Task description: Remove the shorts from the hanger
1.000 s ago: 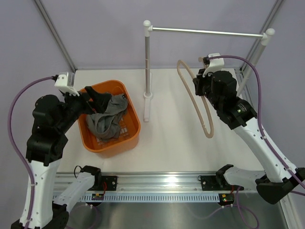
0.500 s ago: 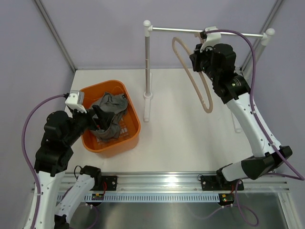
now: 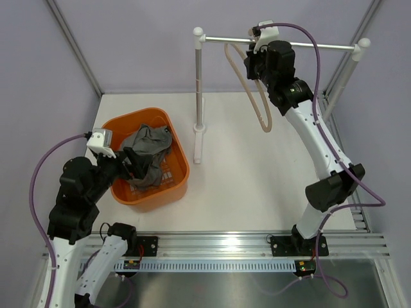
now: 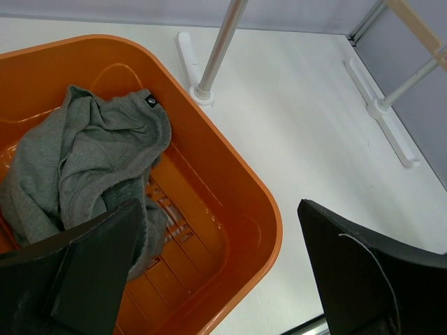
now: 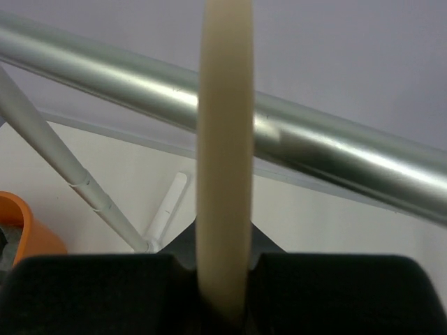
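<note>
Up at the rail (image 3: 321, 45), my right gripper (image 5: 223, 286) clamps the hanger (image 5: 223, 139). My left gripper (image 4: 216, 272) gapes empty above the shorts (image 4: 91, 160).

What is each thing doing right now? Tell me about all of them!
shorts: off the hanger, crumpled in the basket
hanger: bare, held up beside the rail
orange basket: upright, holding the shorts
left gripper: open, above the basket
right gripper: shut on the hanger
rail: standing, nothing draped on it
</note>
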Controlling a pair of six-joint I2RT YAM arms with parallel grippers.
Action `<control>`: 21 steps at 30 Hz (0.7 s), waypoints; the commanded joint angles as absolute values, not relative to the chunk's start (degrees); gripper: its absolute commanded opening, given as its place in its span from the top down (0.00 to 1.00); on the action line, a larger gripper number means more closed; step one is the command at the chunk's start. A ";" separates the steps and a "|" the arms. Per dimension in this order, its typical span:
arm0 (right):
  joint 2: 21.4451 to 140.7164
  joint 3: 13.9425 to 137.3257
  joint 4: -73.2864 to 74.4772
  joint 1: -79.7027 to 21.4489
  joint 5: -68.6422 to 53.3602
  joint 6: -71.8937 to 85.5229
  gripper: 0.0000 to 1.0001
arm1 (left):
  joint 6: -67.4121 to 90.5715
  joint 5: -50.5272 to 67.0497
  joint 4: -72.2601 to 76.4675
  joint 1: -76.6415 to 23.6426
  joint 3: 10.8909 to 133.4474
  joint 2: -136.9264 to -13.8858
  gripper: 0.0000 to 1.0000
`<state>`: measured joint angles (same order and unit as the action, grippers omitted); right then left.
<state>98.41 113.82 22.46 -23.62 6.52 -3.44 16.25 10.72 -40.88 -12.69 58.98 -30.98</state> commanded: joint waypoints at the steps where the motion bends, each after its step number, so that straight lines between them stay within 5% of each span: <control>1: 101.15 119.61 18.55 -23.38 7.91 -3.87 1.00 | 14.94 9.05 -38.23 -12.83 58.54 -29.80 0.01; 8: 107.93 127.18 21.09 -23.38 8.17 -2.82 1.00 | 14.68 8.53 -38.06 -12.83 58.18 -30.15 0.01; 21: 104.86 119.36 19.43 -23.38 8.88 1.40 0.98 | 14.77 8.70 -38.58 -12.83 58.71 -30.67 0.01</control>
<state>107.90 120.97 21.58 -23.62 7.84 -0.86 15.40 9.04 -40.62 -12.69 58.48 -30.39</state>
